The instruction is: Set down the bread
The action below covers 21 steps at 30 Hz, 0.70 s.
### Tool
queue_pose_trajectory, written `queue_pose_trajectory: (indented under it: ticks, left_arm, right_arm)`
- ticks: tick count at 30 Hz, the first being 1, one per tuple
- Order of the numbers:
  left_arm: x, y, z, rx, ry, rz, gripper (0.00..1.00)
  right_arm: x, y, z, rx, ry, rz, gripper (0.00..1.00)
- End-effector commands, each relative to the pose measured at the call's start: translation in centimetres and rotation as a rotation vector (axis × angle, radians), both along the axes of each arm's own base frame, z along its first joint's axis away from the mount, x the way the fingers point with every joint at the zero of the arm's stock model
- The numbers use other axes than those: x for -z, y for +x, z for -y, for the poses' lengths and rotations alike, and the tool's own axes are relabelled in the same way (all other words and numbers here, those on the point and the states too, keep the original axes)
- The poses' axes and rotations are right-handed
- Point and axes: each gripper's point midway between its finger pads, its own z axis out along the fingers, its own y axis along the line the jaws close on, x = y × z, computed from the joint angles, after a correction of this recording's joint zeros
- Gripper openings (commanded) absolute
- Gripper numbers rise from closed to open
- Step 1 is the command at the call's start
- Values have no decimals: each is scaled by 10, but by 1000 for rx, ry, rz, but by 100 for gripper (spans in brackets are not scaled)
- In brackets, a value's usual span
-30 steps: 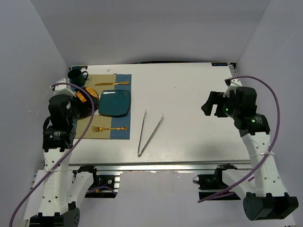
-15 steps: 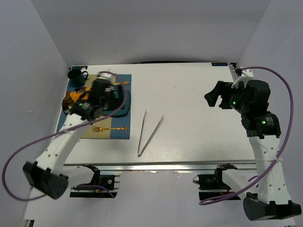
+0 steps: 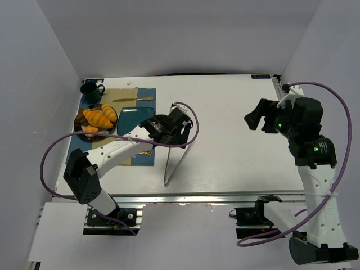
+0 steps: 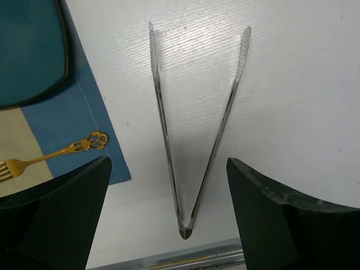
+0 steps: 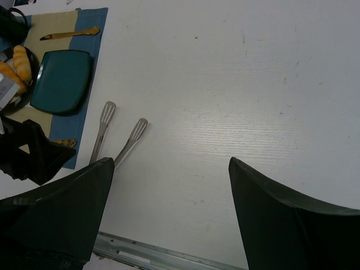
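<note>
Golden croissant-shaped bread [image 3: 99,116] lies in a dark bowl [image 3: 84,125] at the far left, also visible as bread [image 5: 16,61] in the right wrist view. The teal plate [image 3: 129,119] sits beside it on a blue and tan placemat [image 3: 147,97]. My left gripper [image 3: 167,136] hangs open above metal tongs [image 3: 171,166]. In the left wrist view the left gripper [image 4: 167,161] straddles the tongs [image 4: 216,143] without touching them. Far to the right, my right gripper [image 3: 253,119] is open and empty above bare table, as the right wrist view shows of the right gripper [image 5: 170,161].
A green mug [image 3: 90,90] stands at the back left corner. A gold knife [image 3: 133,99] lies behind the plate and a gold fork [image 4: 53,156] in front of it. The table's metal front edge [image 3: 185,197] runs just past the tongs' hinge.
My left arm has swung from the bowl at the left, across the plate, to a spot over the tongs. The right arm has lifted slightly and shifted back.
</note>
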Motion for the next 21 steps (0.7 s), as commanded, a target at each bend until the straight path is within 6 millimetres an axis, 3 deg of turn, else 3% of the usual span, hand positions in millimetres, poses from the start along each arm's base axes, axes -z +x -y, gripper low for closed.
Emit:
queue_pose_trajectory:
  ticks: [1,6,12,16,21]
  left_arm:
    - [1,-1,14,51,-70,2,95]
    - [44,-10,14,111,1,-91,95]
    - [75,-20,16,143,-6,-144,95]
    - [88,-28,11,150,5,-167,95]
    - [89,-33,10,157,-26,-169,98]
  right_arm:
    - [-8,-6,0,-9,-6,37,89]
    - [-5,-6,-2,-18,-2,29,89]
    - [-4,-7,-1,-14,-4,26,89]
    - [0,-7,-3,-23,3,20,89]
    - [6,-9,-3,-24,4,9,89]
